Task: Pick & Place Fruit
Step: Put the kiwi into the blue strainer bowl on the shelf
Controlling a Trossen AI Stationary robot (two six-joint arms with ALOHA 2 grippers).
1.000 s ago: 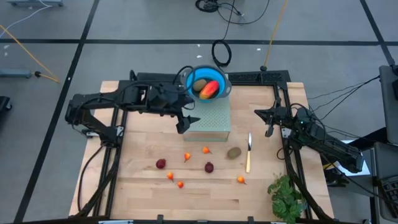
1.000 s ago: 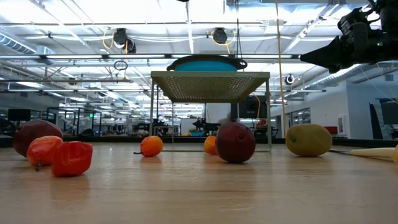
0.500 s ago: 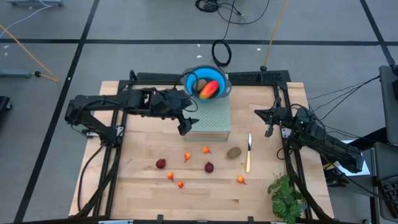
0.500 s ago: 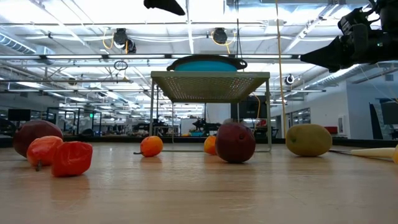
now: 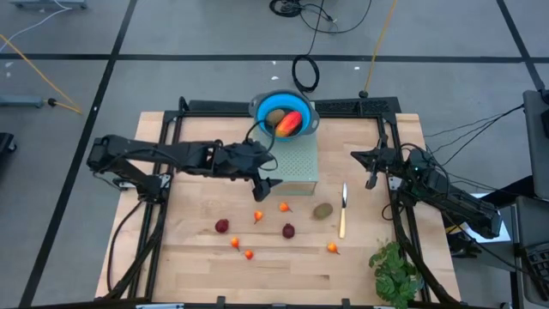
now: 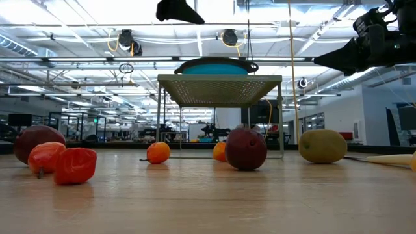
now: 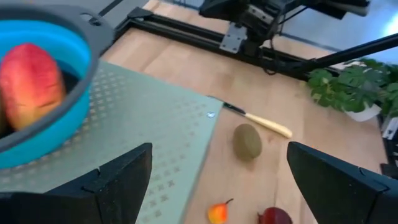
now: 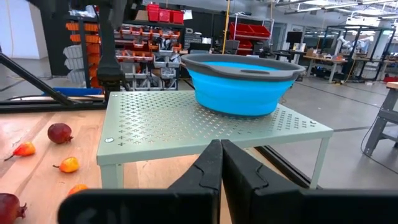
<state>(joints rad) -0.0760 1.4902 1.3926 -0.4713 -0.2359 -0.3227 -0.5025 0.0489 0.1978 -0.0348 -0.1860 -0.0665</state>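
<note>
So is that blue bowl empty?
No. The blue bowl on the green rack holds a mango and a kiwi.

1. Bowl (image 5: pixel 264 108): bright blue, dark grey rim.
2. Mango (image 5: pixel 288 124): red-orange fading to yellow.
3. Kiwi (image 5: pixel 322 209): brown-green.
4. Two balls (image 5: pixel 288 230): dark red.
5. Small fruits (image 5: pixel 284 206): orange-red.
6. Perforated stand (image 5: pixel 296 164): pale green, dotted hole pattern.
7. Worktop (image 5: pixel 189 257): light wood planks.
8. Knife (image 5: pixel 343 215): pale cream handle.
9. Leafy bunch (image 5: pixel 395 270): green.
10. Arms: black.
</note>
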